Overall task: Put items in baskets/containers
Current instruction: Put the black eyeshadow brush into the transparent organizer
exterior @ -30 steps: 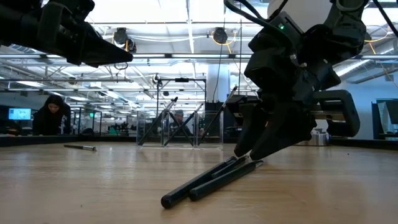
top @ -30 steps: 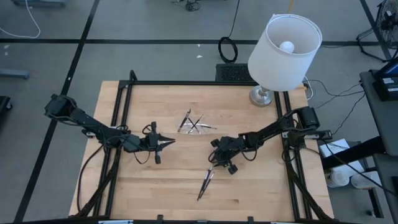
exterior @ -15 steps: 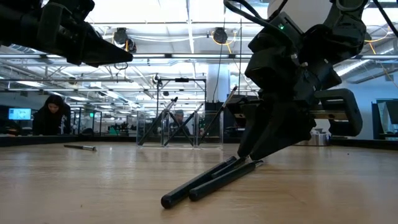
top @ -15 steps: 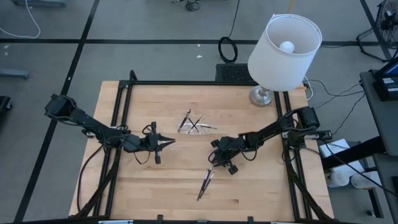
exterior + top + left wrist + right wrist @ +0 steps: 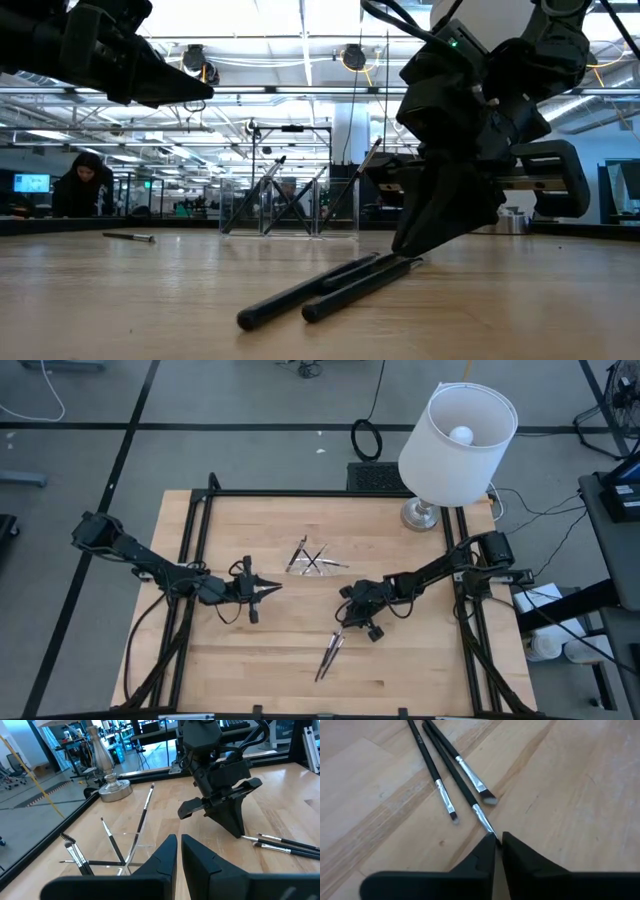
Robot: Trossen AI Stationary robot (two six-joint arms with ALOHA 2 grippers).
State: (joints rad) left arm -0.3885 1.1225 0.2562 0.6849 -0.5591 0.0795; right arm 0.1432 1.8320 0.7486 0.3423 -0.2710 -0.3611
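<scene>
Now the right gripper (image 5: 498, 841) has clenched its fingers on the tip of one brush (image 5: 451, 777) lying on the bench (image 5: 420, 670), so lifting toward the clear tray (image 5: 313, 560) can begin; left gripper (image 5: 270, 589) waits nearly closed, empty.

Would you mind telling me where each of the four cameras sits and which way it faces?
High view: overhead, straight down; both arms, left gripper, right gripper.
Low view: tabletop level, facing the room; right gripper over the brushes.
Left wrist view: across the table at the right arm; own fingers show.
Right wrist view: down at the brushes; own fingers pinch one tip.
Shared: high and left wrist views show the clear container.
</scene>
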